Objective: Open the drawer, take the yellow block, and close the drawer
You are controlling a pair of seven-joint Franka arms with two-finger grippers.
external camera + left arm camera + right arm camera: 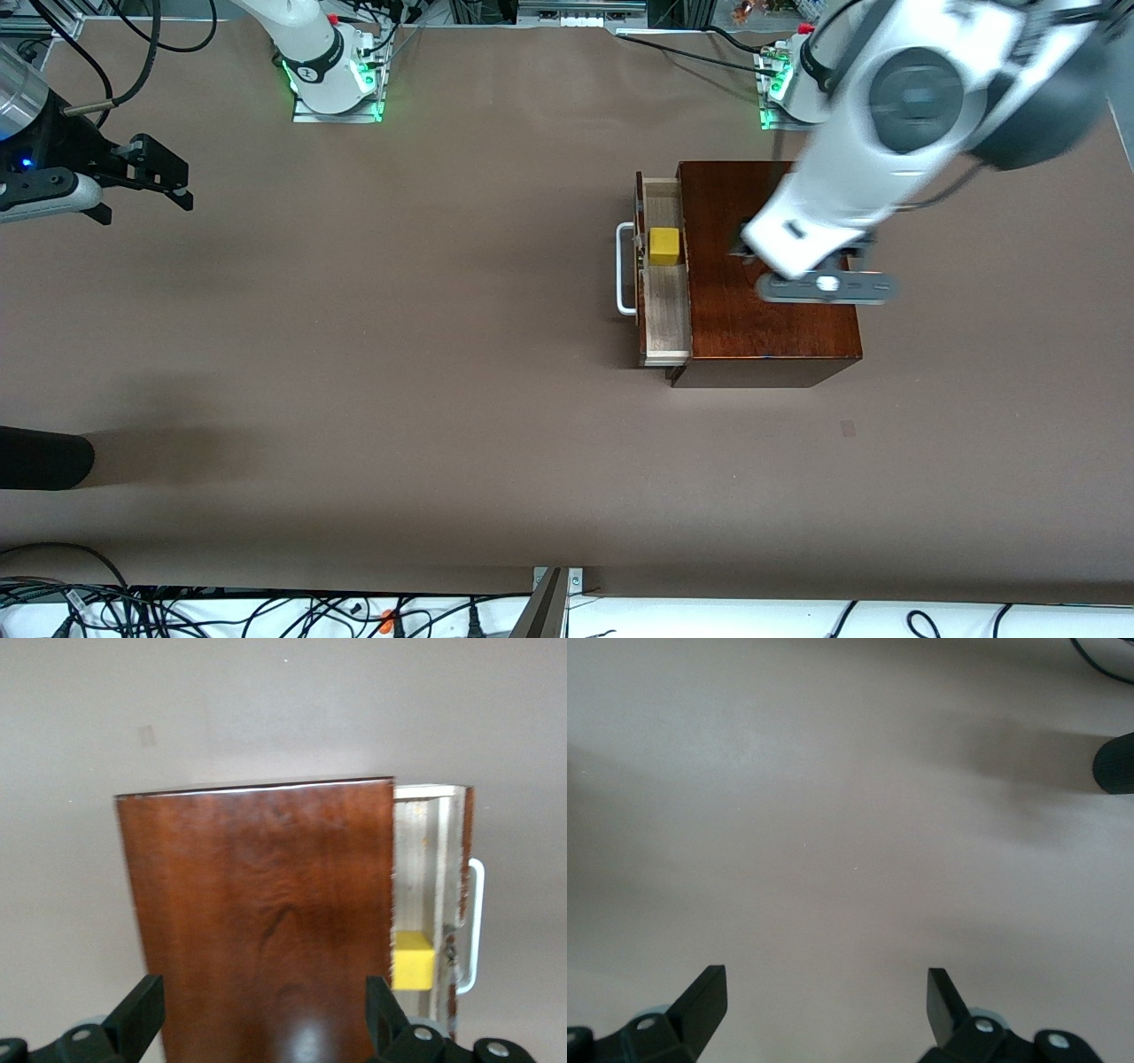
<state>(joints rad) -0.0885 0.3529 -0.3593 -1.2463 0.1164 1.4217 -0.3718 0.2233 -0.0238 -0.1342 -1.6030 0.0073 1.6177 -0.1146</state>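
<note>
The dark reddish-brown wooden box [771, 328] stands toward the left arm's end of the table. Its drawer [666, 310] is pulled part way out, with the white handle [625, 270] facing the right arm's end. The yellow block [664, 245] lies in the drawer's pale interior. My left gripper [760, 244] hangs open over the box top; in the left wrist view its fingers [142, 1010] frame the box top [257, 904], with the drawer [438, 859] and yellow block [413, 960] off to one side. My right gripper [168, 182] waits open over bare table [833, 815].
A black rounded object [44, 456] pokes in at the right arm's end of the table and shows in the right wrist view too [1114, 762]. Cables [177, 611] run along the edge nearest the front camera. Brown tabletop [399, 354] spreads between the drawer front and the right gripper.
</note>
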